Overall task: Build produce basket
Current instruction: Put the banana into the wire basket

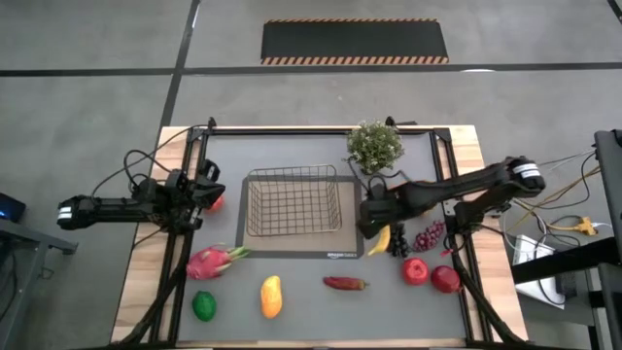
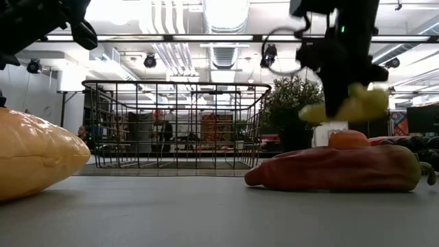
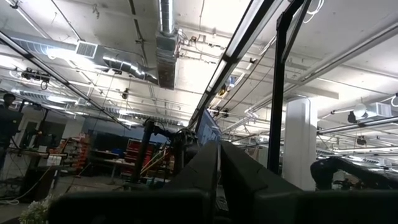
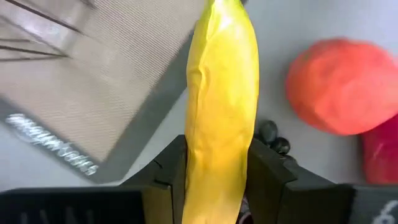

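Note:
A yellow banana (image 2: 346, 106) hangs above the table, right of the wire basket (image 1: 292, 202), with my right gripper (image 1: 374, 226) shut on it. On the grey table top lie a pink dragon fruit (image 1: 212, 261), a green lime (image 1: 204, 305), an orange mango (image 1: 271, 296), a red pepper (image 1: 345, 283), dark grapes (image 1: 428, 236) and two red apples (image 1: 415, 270). One of the apples sits near the banana. My left gripper (image 1: 209, 190) waits shut left of the basket, pointing up, beside another red fruit (image 1: 217, 203). My right gripper pinches the banana's two long sides (image 4: 193, 155) between its two fingers (image 4: 270, 171), around mid-length. The fingers come steeply from above and lie across the banana. It hangs roughly level, clear of the table and the fruits below.
A green potted plant (image 1: 374, 146) stands at the far edge, right of the basket. The basket rests on a flat tan mat with a dark border and white lettering (image 1: 342, 255). Black frame rails (image 1: 185, 243) run along both sides of the table.

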